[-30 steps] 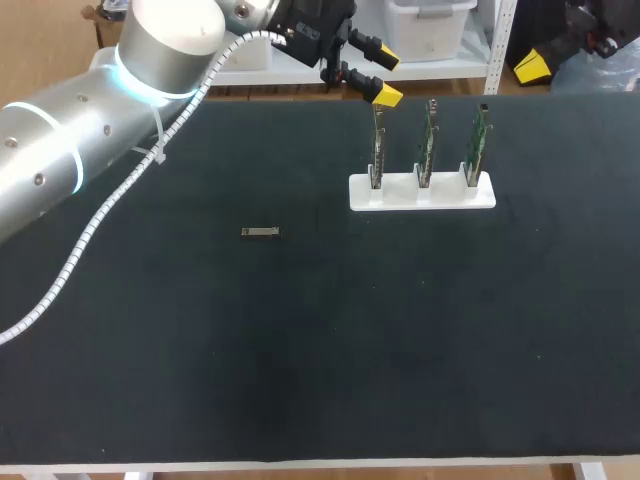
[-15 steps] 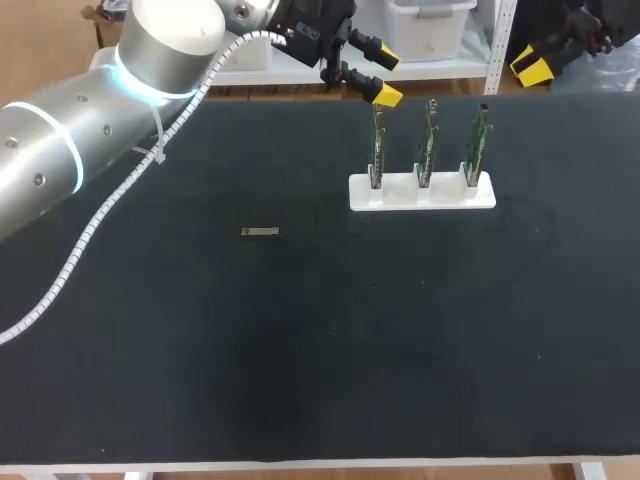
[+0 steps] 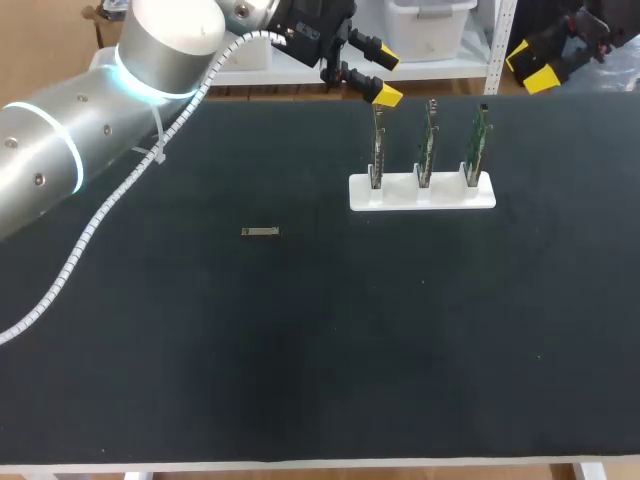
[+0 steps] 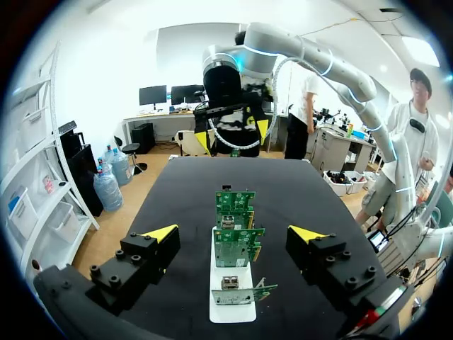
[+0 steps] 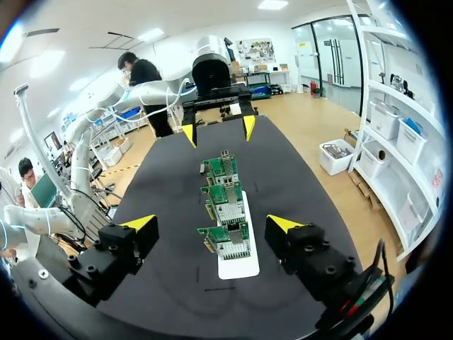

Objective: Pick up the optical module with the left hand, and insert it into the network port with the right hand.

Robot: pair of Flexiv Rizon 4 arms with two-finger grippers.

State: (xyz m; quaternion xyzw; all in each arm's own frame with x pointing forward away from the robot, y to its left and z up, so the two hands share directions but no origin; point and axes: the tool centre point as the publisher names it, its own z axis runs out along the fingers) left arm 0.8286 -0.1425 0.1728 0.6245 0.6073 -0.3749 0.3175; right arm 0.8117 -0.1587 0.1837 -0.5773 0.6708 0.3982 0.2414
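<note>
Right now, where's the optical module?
Head view: the optical module lies flat on the table, left of centre, well apart from the white card stand on its right.

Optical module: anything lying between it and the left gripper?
Nothing visible. Only bare black mat lies between the optical module and the open left gripper; the board rack stands off that path.
</note>
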